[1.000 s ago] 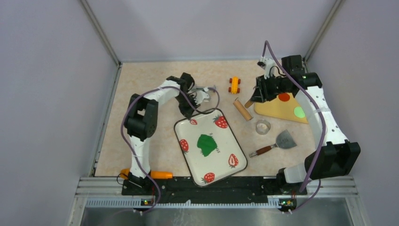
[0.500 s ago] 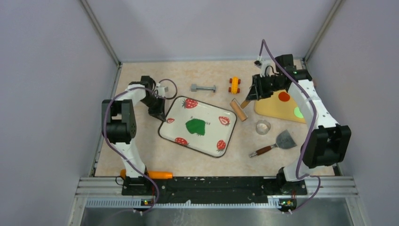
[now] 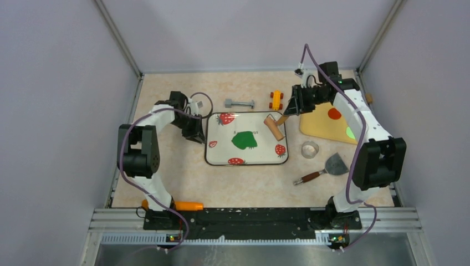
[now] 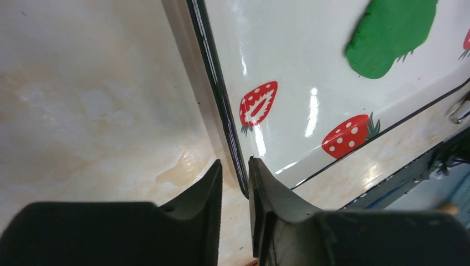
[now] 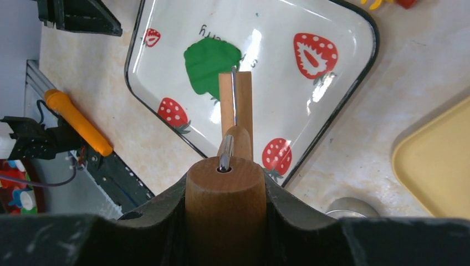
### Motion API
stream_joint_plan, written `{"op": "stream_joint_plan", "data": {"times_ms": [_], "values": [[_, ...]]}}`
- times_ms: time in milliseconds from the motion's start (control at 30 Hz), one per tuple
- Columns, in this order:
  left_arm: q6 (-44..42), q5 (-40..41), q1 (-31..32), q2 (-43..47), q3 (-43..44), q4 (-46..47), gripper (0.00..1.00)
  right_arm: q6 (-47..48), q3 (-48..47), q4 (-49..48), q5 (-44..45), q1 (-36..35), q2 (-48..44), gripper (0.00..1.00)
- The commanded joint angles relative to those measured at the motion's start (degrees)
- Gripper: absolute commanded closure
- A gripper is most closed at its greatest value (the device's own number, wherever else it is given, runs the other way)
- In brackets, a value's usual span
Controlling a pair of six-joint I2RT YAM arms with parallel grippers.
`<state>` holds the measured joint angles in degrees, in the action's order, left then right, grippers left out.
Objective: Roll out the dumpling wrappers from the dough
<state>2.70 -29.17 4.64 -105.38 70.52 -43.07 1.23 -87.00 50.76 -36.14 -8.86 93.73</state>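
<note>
A beige, marble-patterned table (image 3: 166, 177) fills the floor of the walled cell. The left arm bends in from the lower left of the top view, and the right arm rises along the right side and hooks in toward the upper centre.

A white rectangular tray (image 3: 260, 155) with a black rim and printed strawberries lies flat at the centre of the frame. A yellow board (image 3: 327, 130) lies to its right.

The dough (image 3: 244, 139) is a flattened, irregular dark green sheet lying on the tray a little below its middle. It is at the upper right of the left wrist view (image 4: 391, 33) and the upper centre of the right wrist view (image 5: 211, 61).

The right gripper (image 3: 288, 110) is clenched on the wooden handle of a rolling pin (image 3: 272, 126). The pin's barrel lies over the tray's upper right corner, near the dough but apart from it.

The left gripper (image 4: 235, 166) sits at the tray's left edge. Its jaws are slightly parted and the rim runs in between the tips. A sliver of table shows between the rim and one finger, so the tray looks released.

A metal scraper with a dark handle (image 3: 331, 166) lies at the lower right. An orange marker (image 3: 188, 205) lies at the bottom left by the left arm's base. A clear round cutter (image 3: 310, 148) stands between the tray and the scraper.

A grey bolt (image 3: 239, 103) and a yellow-and-red toy (image 3: 275, 100) lie just above the tray. On the board are a red disc (image 3: 334, 113) and a pale green disc (image 3: 351, 133).
</note>
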Motion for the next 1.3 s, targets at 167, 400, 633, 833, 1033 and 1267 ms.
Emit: {"op": "stream_joint_plan", "data": {"times_ms": [167,400,633,833,1033,1267], "values": [[-17.18,-9.94,2.74,13.22,1.43,12.72,0.57,-7.02,0.46,-9.15,-8.55,-5.25,4.07,1.00],[-27.61,-8.78,18.95,16.99,-2.53,32.80,0.46,-17.33,-3.73,-15.85,-12.71,-7.63,13.27,1.00],[-29.56,-7.00,27.09,6.47,3.95,35.51,0.46,-18.90,-4.54,-16.08,-14.81,-7.50,14.76,1.00],[-30.36,-5.55,29.88,-0.04,7.83,35.35,0.47,-19.75,-1.28,-16.64,-16.08,-7.38,12.96,1.00],[-30.64,-2.09,30.57,-4.27,9.23,37.26,0.86,-18.27,0.36,-15.97,-15.57,-7.07,12.50,1.00],[-22.59,2.78,30.15,-6.16,8.25,38.24,1.00,-17.05,-0.93,-16.06,-13.77,-7.64,16.11,1.00]]}}
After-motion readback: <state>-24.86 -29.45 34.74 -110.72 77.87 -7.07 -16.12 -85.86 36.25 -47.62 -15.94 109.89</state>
